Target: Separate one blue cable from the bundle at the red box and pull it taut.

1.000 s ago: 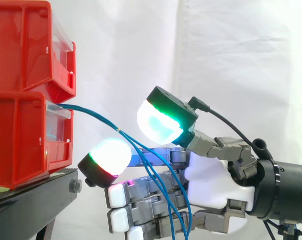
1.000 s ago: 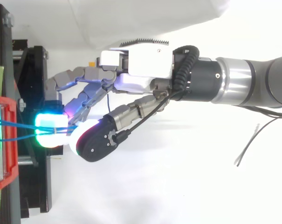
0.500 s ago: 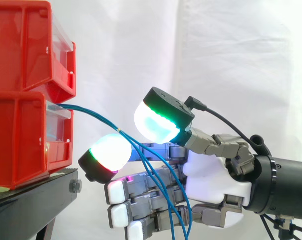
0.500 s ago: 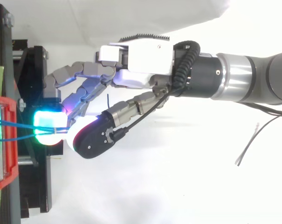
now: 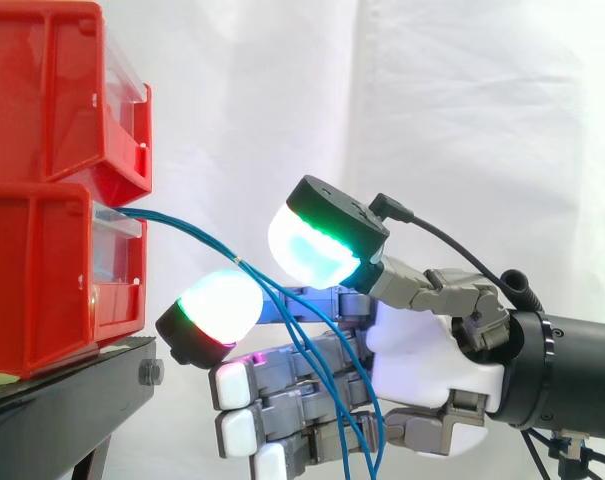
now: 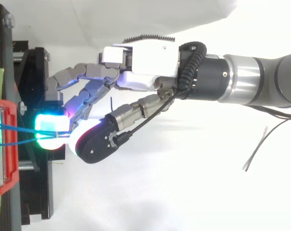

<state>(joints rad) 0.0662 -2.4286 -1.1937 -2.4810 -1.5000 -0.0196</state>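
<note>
The hand [image 5: 427, 355] has a white palm and grey fingers. Its pads [image 5: 312, 250] glow white-cyan edged with green, one rimmed magenta. The cables [image 5: 197, 238] crossing them are blue. Ahead of the hand are red bins [image 5: 52, 180] on a black stand [image 5: 62, 400], and behind it hangs a white curtain [image 5: 462, 120].

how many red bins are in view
2. The upper red bin sits on the lower red bin, which rests on the black stand with blue cables coming out. Others may hide beyond the left edge.
</note>
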